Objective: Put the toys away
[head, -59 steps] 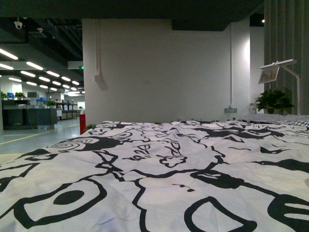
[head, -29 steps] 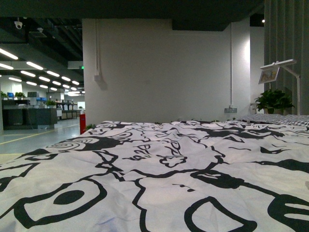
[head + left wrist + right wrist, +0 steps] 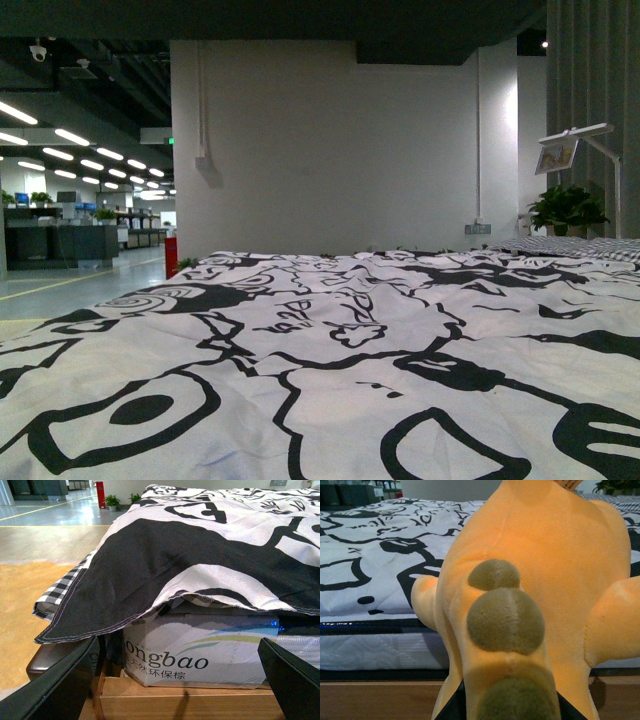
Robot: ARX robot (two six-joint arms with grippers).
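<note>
Bed (image 3: pixel 370 650) under black-and-white patterned cloth (image 3: pixel 330 330): orange-yellow plush animal (image 3: pixel 520 580) clamped in right pincer (image 3: pixel 510 705) off its edge, seemingly for stowing; left pincer (image 3: pixel 177 680) spread, empty.

No visible change across the patterned bedspread (image 3: pixel 320 360) in front view.

Left end effector (image 3: pixel 177 647): black, wedge-shaped fingers (image 3: pixel 60 687)

The plush toy (image 3: pixel 535 545) overfilled the R wrist view, cropped at the frame edges; head & face weren't seen. It hid most of the R gripper (image 3: pixel 510 707) clamping it; only dark finger slivers (image 3: pixel 457 707) showed. L gripper (image 3: pixel 177 645) fingers were cut off at the edges. The duvet (image 3: pixel 200 545) covered part of the wrapped mattress & its print. Front view, mid left: office (image 3: pixel 80 230) small but recognizable.
</note>
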